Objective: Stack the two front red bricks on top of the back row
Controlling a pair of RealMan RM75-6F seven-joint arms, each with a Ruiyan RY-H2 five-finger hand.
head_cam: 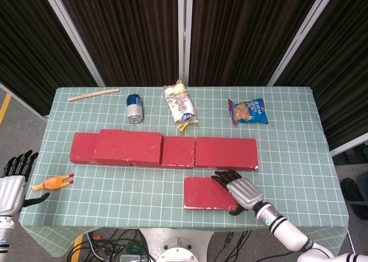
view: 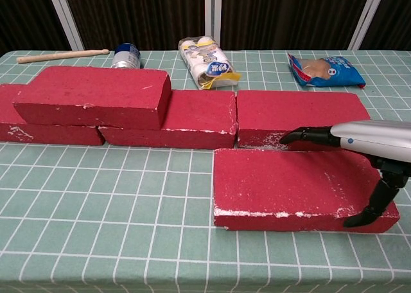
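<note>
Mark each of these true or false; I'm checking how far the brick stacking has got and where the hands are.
1. One red brick already lies on the back row. True.
2. The right hand is over the front brick. True.
3. The left hand holds the rubber chicken. False; the two are apart.
4. The can lies on its side. False; it stands upright.
</note>
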